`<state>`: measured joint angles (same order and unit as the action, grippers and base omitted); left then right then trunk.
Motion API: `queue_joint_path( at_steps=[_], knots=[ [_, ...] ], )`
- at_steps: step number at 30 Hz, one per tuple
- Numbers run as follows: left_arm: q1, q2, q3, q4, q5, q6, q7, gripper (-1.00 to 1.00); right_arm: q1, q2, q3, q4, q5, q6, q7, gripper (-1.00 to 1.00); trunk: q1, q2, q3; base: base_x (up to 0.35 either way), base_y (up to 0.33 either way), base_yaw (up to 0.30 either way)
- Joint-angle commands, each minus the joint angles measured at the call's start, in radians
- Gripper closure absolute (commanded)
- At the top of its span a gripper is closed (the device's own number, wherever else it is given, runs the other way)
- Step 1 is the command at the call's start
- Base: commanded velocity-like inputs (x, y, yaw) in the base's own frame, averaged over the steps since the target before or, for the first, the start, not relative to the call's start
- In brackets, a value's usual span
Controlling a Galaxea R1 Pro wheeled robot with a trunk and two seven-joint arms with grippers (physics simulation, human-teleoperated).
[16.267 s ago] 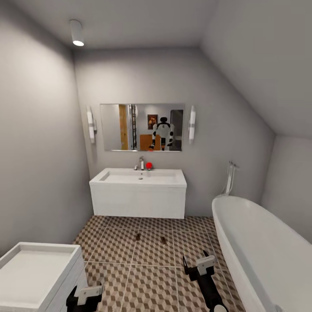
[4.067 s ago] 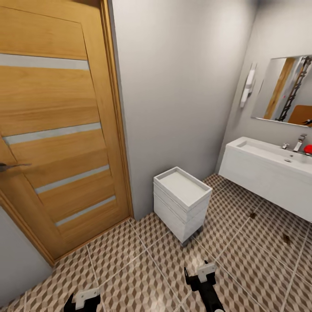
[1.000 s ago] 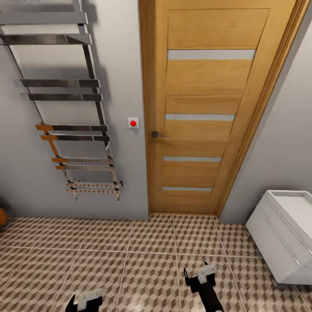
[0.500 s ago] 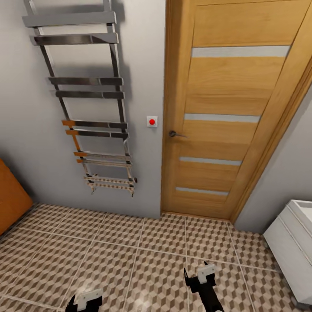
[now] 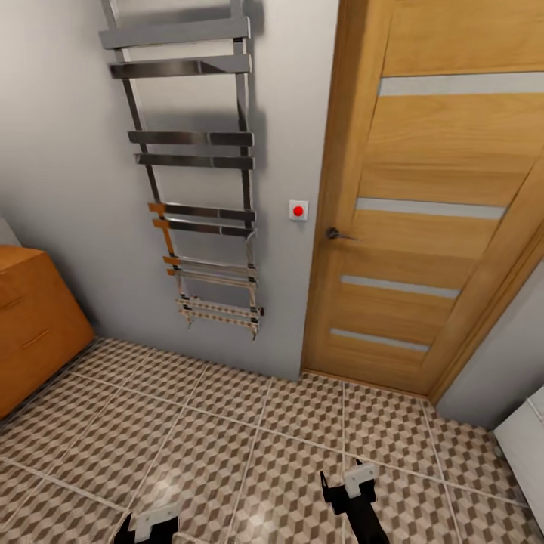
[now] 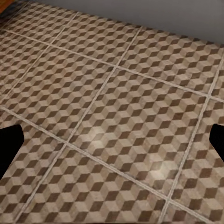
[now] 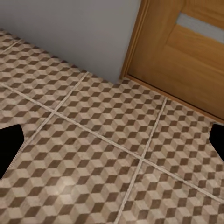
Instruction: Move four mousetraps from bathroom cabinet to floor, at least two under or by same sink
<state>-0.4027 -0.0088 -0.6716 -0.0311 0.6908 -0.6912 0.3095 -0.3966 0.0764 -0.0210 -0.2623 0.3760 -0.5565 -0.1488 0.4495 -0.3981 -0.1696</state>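
Underfoot and across the lower half of the head view: the bathroom floor (image 5: 249, 423), cube-patterned tiles in brown, beige and cream with pale grout lines. Behind it, a grey wall (image 5: 60, 151). To the right, a tall brown wooden door (image 5: 438, 219) with pale horizontal strips and a dark lever handle (image 5: 336, 234). Left of the door, a chrome ladder-style towel rail (image 5: 196, 166) fixed to the wall, with a small white switch plate bearing a red button (image 5: 298, 210) between rail and door. At the far left edge, the cabinet (image 5: 34, 325): orange-brown, flat drawer fronts, slim bar handles, standing on the tiles against the wall, well apart from both grippers and to the left of the left one. At the far right edge, a sliver of a white unit (image 5: 529, 446).

Low in the head view, left gripper (image 5: 147, 523) and right gripper (image 5: 351, 483), both over bare tile. In the left wrist view, left gripper (image 6: 112, 144) spread wide, dark fingertips (image 6: 9, 144) at opposite edges, nothing between but floor. In the right wrist view, right gripper (image 7: 112, 144) likewise wide apart and empty, fingertips (image 7: 9, 147) at the edges, the door's foot and grey wall beyond.
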Motion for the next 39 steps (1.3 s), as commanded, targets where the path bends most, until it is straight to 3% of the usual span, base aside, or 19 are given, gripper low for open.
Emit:
queue_joint_path(
  at_steps=[1, 39],
  knots=[
    [-0.001, 0.0, -0.009, 0.0, 0.0, -0.001, 0.01, -1.0, -0.001, 0.0, -0.002, 0.001, 0.011, -0.002, -0.008, -1.0, 0.001, -0.002, -0.002, 0.0, 0.0, 0.248],
    [-0.001, 0.0, -0.009, 0.0, 0.0, -0.001, 0.01, -1.0, -0.001, 0.0, -0.002, 0.003, 0.012, -0.002, -0.008, -1.0, 0.001, -0.002, -0.022, 0.0, 0.0, 0.248]
  ],
)
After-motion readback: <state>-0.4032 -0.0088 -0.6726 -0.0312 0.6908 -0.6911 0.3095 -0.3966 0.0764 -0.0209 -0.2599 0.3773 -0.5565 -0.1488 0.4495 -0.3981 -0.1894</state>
